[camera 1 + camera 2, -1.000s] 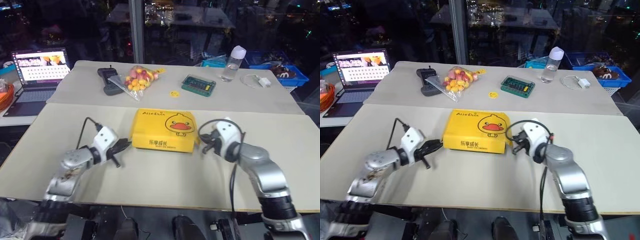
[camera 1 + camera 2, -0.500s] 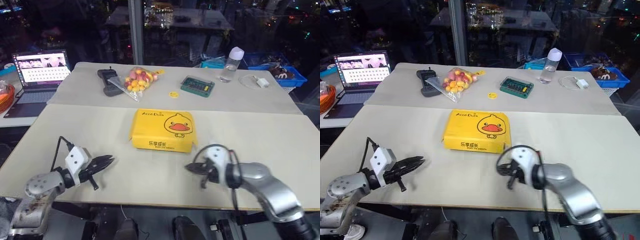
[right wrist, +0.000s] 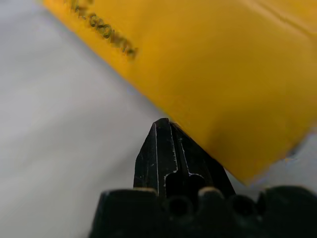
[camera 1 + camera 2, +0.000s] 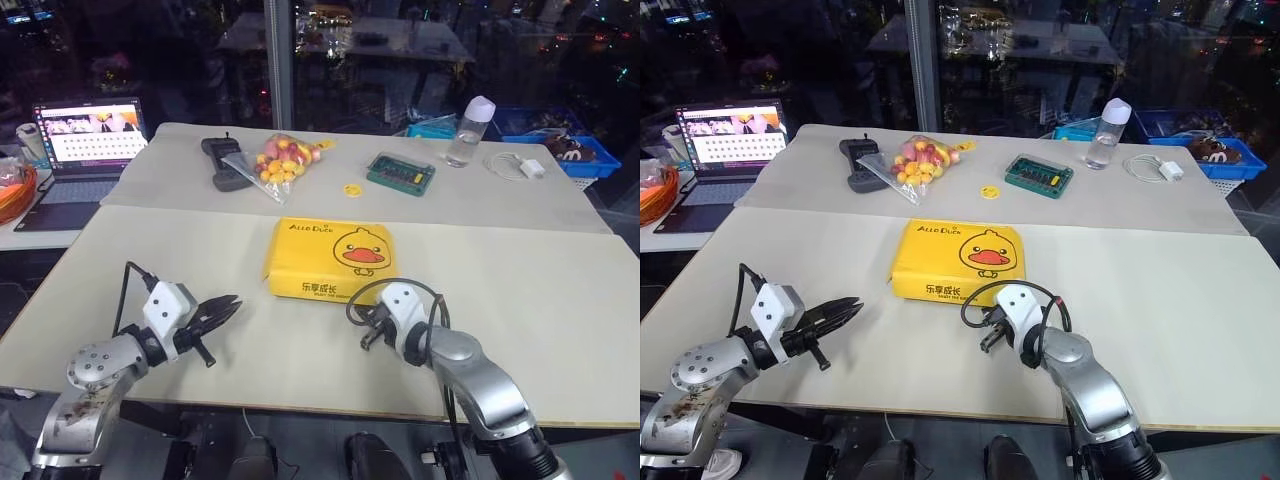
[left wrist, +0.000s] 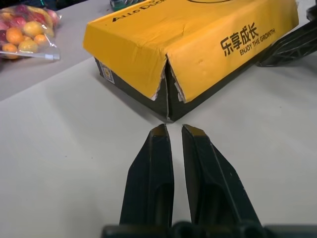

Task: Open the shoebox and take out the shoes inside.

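Both grippers are closed and hold nothing. Left gripper (image 4: 228, 305) hovers over the table (image 4: 300, 350), a little apart from the shoebox (image 4: 335, 259), aimed at its near left corner. Right gripper (image 3: 166, 130) has its tips close against the shoebox's near front edge. Shoebox lies mid-table, yellow lid still on.

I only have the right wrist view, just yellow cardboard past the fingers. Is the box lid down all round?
Observer: Yes, on every side I can see, the box has its lid fully down.
Operator: Where's the left gripper?
Observer: The left gripper is shut and clear of the box, aimed at its near left corner.
Operator: Which part of the box am I at?
Observer: The right gripper is at the front face, towards its right end.
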Controlling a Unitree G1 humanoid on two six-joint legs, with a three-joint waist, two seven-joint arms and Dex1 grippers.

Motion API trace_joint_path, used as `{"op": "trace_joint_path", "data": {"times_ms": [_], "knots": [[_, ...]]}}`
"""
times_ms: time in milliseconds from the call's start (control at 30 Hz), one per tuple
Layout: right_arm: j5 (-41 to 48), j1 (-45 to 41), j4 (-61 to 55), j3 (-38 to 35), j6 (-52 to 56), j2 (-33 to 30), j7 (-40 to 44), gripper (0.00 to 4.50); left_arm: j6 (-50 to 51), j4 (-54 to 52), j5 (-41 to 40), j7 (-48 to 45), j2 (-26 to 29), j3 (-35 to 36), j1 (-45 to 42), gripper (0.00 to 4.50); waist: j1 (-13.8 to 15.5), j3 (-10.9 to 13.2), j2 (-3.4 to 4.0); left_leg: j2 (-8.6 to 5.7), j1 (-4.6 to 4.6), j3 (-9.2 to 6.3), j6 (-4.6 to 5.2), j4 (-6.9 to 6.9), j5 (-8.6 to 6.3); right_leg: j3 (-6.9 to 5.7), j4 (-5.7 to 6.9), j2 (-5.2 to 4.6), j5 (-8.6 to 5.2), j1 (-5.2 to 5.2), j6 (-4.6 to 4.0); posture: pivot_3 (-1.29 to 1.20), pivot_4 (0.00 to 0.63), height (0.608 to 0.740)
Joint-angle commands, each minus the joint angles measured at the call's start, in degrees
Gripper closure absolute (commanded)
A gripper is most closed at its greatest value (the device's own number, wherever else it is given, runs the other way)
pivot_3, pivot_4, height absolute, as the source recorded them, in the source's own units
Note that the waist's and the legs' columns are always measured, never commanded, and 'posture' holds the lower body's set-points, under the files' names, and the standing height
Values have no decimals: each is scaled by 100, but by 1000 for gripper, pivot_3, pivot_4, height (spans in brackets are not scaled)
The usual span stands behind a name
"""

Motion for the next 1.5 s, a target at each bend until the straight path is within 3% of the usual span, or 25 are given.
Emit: {"op": "trace_joint_path", "data": {"times_ms": [33,233,367,400,500,667,767,967,1133,1233,1367,1400,1500], "knots": [[229,39,-341,-508,85,283,-305,4500,-4,-234,-79,69,-15,-31,-59,4000,-9,0,0,0,-2,0,0,0,0,0,0,0,0,-3,0,0,150,703],[509,-340,-678,-921,410,457,-442,4500,-54,-215,-61,13,31,-114,-12,4000,-38,1,1,1,-6,-1,0,0,0,0,0,0,1,-7,0,0,150,703],[953,-1094,-1322,-1102,1067,183,-170,4500,-44,-236,-63,7,37,-143,4,4000,-58,5,8,1,-5,-1,0,0,0,0,3,1,2,-11,-3,0,150,703],[1086,-1664,-1327,-1215,1127,32,-42,4500,-23,-247,-61,25,28,-153,9,4000,-65,8,12,1,-5,-1,0,0,0,0,3,1,2,-12,-3,0,150,703],[1043,-3131,-617,-1474,874,-219,-49,4500,-9,-236,-31,66,-1,-211,-15,4000,-75,18,29,1,-7,3,1,0,0,2,4,1,7,-17,-4,0,150,703],[378,-5091,2024,-1615,-582,-128,-614,4500,-70,-217,-23,58,-61,-353,34,4000,-47,17,28,9,-6,-14,1,-9,0,-24,0,9,0,-12,-16,0,150,703],[352,-5047,2291,-1200,-799,-367,111,4500,91,-514,-271,122,-105,-261,24,4000,-24,16,26,7,-13,-13,1,-9,0,-24,-3,4,5,-11,-25,0,150,703],[623,-4612,1777,-633,-538,-1134,1625,4500,1464,-1448,-1437,560,209,415,-356,4000,-35,28,44,-1,-60,-26,1,-8,1,-30,-1,-2,17,-40,-44,0,150,703],[514,-4516,1431,275,-940,-1753,3220,4500,2870,-2115,-2854,810,894,1115,-389,4000,-94,36,56,4,-49,-32,1,-7,0,-34,4,4,-1,-36,-14,0,150,703],[352,-4665,1632,695,-1306,-1795,3864,4500,3274,-2130,-3332,700,1290,1349,-374,4000,-115,39,58,6,-31,-35,1,-7,1,-39,4,8,-5,-26,-10,0,150,703],[-63,-4898,2327,1225,-1820,-1530,4237,4500,3550,-1913,-3648,971,1379,1391,-619,4000,-123,41,61,2,-7,-32,1,-4,1,-37,3,3,-2,-7,-14,0,150,703],[-144,-4990,2577,1279,-1893,-1414,4246,3938,3584,-1900,-3711,1026,1365,1383,-667,4077,-127,41,61,3,-4,-32,1,-4,1,-38,3,4,0,-5,-16,0,150,703],[-375,-5236,3183,1399,-2111,-1224,4439,3067,3600,-1945,-3754,1076,1353,1323,-717,4077,-130,42,63,4,-8,-33,0,-4,1,-38,5,7,1,-11,-18,0,150,703]]}}
